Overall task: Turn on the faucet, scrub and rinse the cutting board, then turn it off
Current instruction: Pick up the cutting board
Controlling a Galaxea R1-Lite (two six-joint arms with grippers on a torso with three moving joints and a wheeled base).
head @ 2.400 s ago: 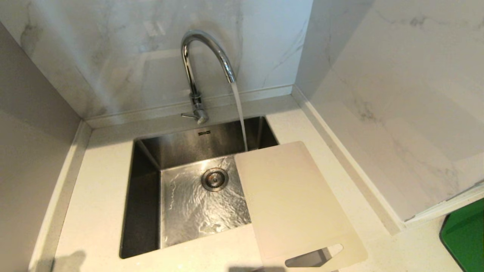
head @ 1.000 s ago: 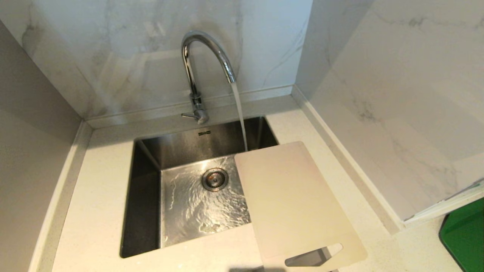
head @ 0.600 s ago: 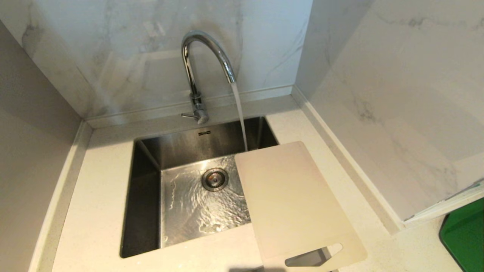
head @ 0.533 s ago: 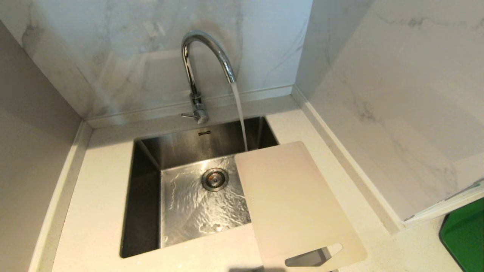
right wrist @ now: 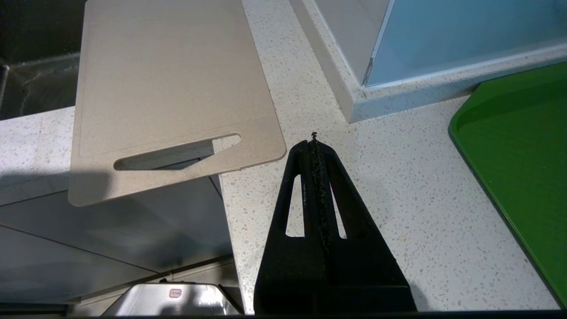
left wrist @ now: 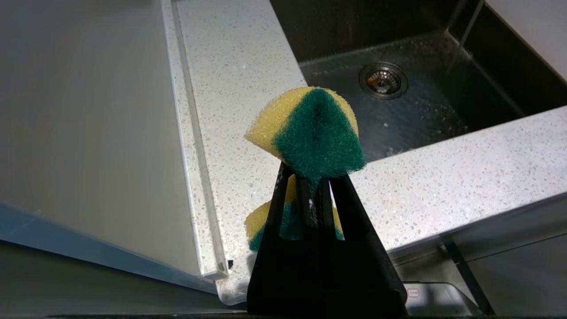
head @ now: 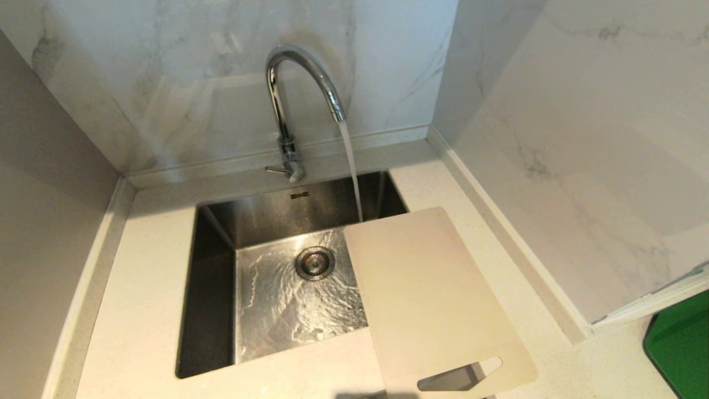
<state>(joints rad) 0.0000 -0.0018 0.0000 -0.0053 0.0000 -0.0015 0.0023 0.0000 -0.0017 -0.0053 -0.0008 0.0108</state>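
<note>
The thin cream-white rectangular plastic cutting board (head: 432, 293) lies lengthwise beside our closed, empty right hand (right wrist: 314, 144), while our left hand (left wrist: 312, 177) grips the yellow-green sponge (left wrist: 310, 133) across the sink (head: 213, 310).

bright even light | glare on faucet (head: 302, 83) | edges perhaps warped

a kitchen is shown: a steel sink (head: 210, 288) with a round drain (head: 314, 262) is set into a speckled pale counter (head: 138, 310), boxed in by marble-look walls (head: 581, 138). water is run from a chrome faucet (head: 288, 100). a cutting board (head: 426, 299) is laid over the sink's corner, and a green tray (head: 681, 343) is seen nearby
</note>
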